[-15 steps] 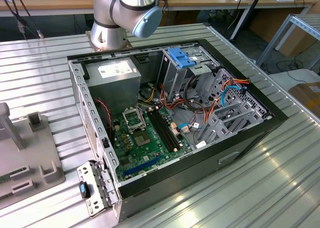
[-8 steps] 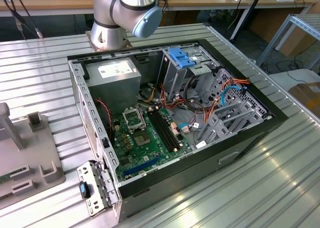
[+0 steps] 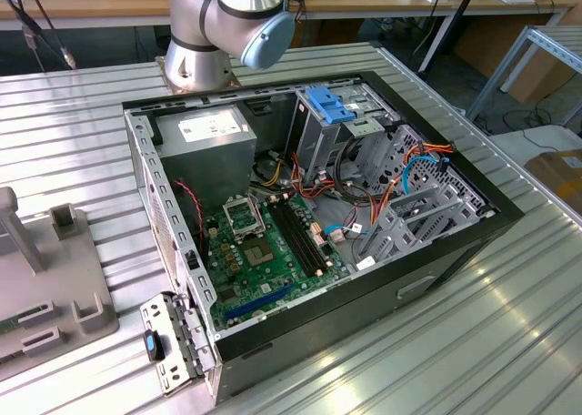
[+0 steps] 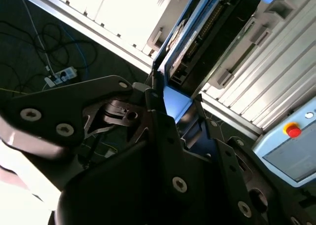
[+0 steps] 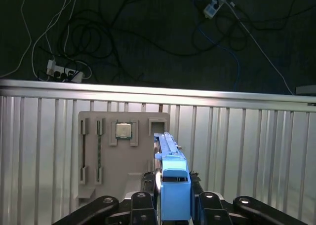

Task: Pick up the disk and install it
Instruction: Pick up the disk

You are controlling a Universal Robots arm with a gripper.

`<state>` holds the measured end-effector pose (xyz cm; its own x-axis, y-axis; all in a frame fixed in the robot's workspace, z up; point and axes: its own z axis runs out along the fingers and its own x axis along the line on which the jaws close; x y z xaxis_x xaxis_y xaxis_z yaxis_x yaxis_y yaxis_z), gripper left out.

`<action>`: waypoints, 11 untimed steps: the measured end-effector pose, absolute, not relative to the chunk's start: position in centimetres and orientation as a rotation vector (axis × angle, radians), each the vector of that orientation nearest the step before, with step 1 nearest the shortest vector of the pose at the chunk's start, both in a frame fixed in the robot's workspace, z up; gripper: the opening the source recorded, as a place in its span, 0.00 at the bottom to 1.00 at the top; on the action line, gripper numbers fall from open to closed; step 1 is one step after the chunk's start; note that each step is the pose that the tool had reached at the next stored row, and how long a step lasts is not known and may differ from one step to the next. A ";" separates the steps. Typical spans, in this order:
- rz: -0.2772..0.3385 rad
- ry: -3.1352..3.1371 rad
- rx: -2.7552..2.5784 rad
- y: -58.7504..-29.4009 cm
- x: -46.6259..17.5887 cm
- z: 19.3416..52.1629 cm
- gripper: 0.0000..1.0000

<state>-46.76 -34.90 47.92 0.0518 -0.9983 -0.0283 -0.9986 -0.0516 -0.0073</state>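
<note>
In the first wrist view the disk [image 5: 175, 178] is showing a bright blue bracket, and the gripper [image 5: 173, 190] is appearing matte black. The table [image 5: 247, 146] is gleaming silver in parallel ribs. The fixture plate [image 5: 123, 161] is reading pale grey. In the exterior view the motherboard [image 3: 264, 260] is showing green, the power-supply box [image 3: 205, 146] grey with a white label, the case [image 3: 455, 242] black, the cables [image 3: 409, 174] orange, red and blue, and the arm [image 3: 214, 15] silver with a light-blue cap. In the second wrist view a button [image 4: 292, 130] is showing red on yellow.

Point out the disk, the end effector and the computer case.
disk [image 5: 176, 171]: first wrist view, blue bracket end.
end effector [image 5: 173, 190]: first wrist view, midway between its fingertips.
computer case [image 3: 364, 308]: exterior view, black outer wall.
</note>
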 end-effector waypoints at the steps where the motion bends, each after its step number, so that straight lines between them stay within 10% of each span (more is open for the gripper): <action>1: 0.024 2.146 -2.260 -34.9 -46.8 48.0 0.36; 11: 0.024 2.146 -2.260 -34.9 -46.8 48.5 0.36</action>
